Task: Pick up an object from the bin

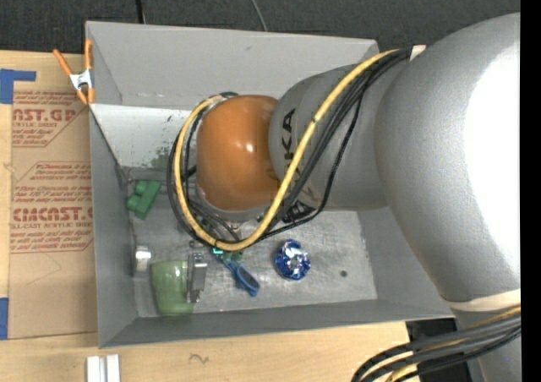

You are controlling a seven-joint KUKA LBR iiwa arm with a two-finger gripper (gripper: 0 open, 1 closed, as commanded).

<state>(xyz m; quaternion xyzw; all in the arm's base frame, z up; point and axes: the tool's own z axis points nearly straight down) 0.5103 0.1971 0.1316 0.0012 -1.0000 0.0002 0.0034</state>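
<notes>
Risk gathers at the near left of the bin [110, 169], where my end effector [203, 264] hangs low under my orange cover [235, 152] and its looped cables [182, 194]. The cover hides most of it, so I cannot tell whether it is released or clenched, and I see nothing gripped in it.

Closest to it are a pale green translucent piece [172, 287], just to its left against the near wall, and a slender blue piece [241, 275], just to its right on the floor. A blue-and-white ball [292, 260] lies farther right. A green block [142, 199] and a small grey piece [141, 257] sit by the left wall.

As I judge it, the pick could fail in several ways:
- With two things so near, closing could catch both or only nudge one aside.
- The pale green piece looks smooth and rounded, so it may squirt out toward the corner.
- The blue piece lies flat and thin, so a shallow descent would miss it and a deep one would scrape the bin floor.
- The near wall leaves little room on that side.
- The ball would roll at a touch.
</notes>
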